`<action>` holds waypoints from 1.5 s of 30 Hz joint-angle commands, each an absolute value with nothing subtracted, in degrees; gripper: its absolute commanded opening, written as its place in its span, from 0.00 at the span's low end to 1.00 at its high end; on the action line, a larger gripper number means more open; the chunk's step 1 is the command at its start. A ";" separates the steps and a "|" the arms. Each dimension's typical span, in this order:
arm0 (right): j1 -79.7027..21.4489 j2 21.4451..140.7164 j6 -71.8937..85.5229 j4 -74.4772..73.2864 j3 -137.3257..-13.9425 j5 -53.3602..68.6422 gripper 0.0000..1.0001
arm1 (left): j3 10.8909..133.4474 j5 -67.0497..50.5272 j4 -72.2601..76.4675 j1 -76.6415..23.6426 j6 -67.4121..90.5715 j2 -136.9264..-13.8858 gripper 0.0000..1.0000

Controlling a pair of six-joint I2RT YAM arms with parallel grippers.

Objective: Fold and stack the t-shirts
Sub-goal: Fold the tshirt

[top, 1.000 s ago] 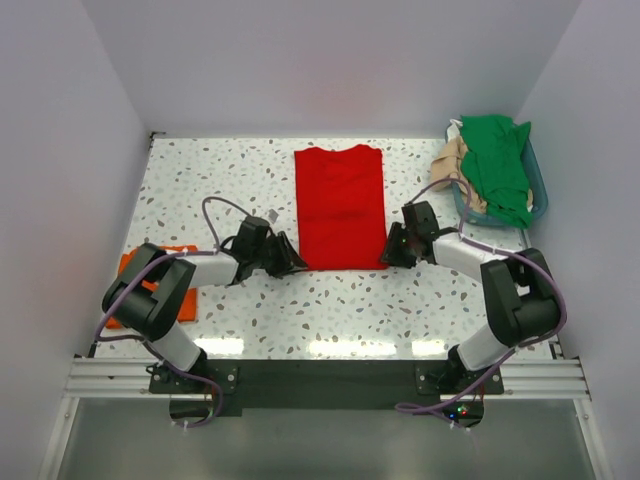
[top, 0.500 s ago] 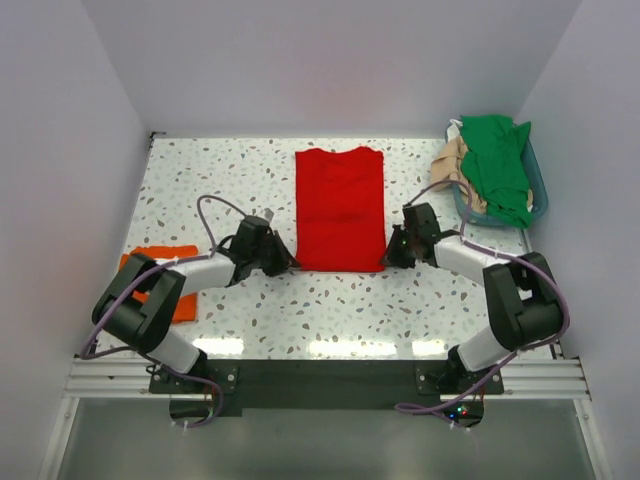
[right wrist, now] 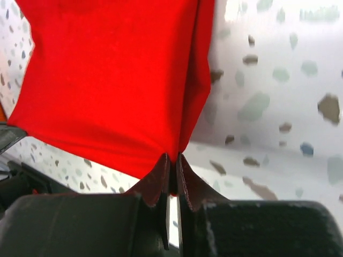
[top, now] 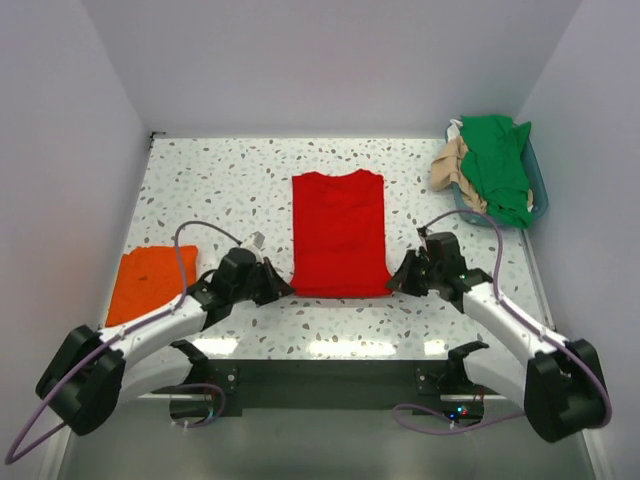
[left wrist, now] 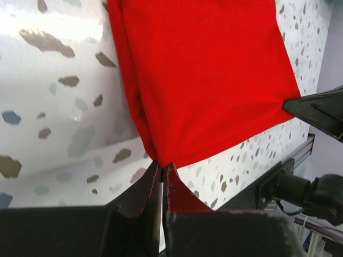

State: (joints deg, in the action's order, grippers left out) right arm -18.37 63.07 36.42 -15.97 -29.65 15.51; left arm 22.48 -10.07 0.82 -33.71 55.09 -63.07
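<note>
A bright red t-shirt (top: 338, 232) lies folded into a long strip in the middle of the speckled table. My left gripper (top: 285, 287) is shut on its near left corner, which shows pinched between the dark fingertips in the left wrist view (left wrist: 162, 165). My right gripper (top: 393, 283) is shut on the near right corner, and the red cloth (right wrist: 118, 80) runs into its closed tips (right wrist: 172, 158). A folded orange t-shirt (top: 150, 284) lies flat at the left. The green t-shirt (top: 497, 165) and the tan t-shirt (top: 450, 163) hang out of the basket.
The teal basket (top: 540, 185) stands at the back right corner against the right wall. White walls close the table on three sides. The metal rail (top: 320, 378) with the arm bases runs along the near edge.
Both grippers have shut on the red t-shirt's near corners. Both arms have drawn back toward the near edge, pulling the near hem with them.
</note>
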 commanded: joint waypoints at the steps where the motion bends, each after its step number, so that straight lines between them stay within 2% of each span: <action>1: -18.11 54.16 37.52 -22.48 -26.02 16.96 0.00 | 18.91 -5.02 -5.00 -36.99 57.47 -56.09 0.00; 7: -18.28 38.96 38.84 -30.49 -22.59 19.06 0.01 | 13.89 -1.85 -6.95 -42.88 61.52 -44.31 0.00; 13: -18.19 39.37 37.71 -32.08 -27.49 17.49 0.01 | 18.62 1.39 -7.29 -43.51 59.86 -44.90 0.00; 21: -18.11 56.58 35.95 -27.25 -41.56 12.48 0.00 | 40.04 7.39 -10.81 -39.66 53.19 -61.94 0.00; 26: -18.02 69.50 35.07 -24.09 -52.81 10.99 0.00 | 48.33 1.25 -7.30 -33.06 50.45 -73.55 0.00; 33: -16.79 87.96 33.23 -24.69 -69.68 10.11 0.00 | 67.11 -2.63 -9.23 -26.38 45.89 -89.28 0.00; 37: -14.33 99.89 32.26 -26.97 -81.78 12.21 0.00 | 75.83 -7.10 -10.11 -22.68 44.74 -99.63 0.00; 45: -8.36 118.72 33.84 -28.21 -97.54 18.18 0.00 | 96.91 -17.48 -11.16 -16.97 41.84 -120.21 0.00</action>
State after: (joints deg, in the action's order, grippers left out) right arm -10.46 113.54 33.54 -26.96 -92.03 14.41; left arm 89.43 -10.74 -10.94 -18.74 44.73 -114.85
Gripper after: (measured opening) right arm 0.059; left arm 0.047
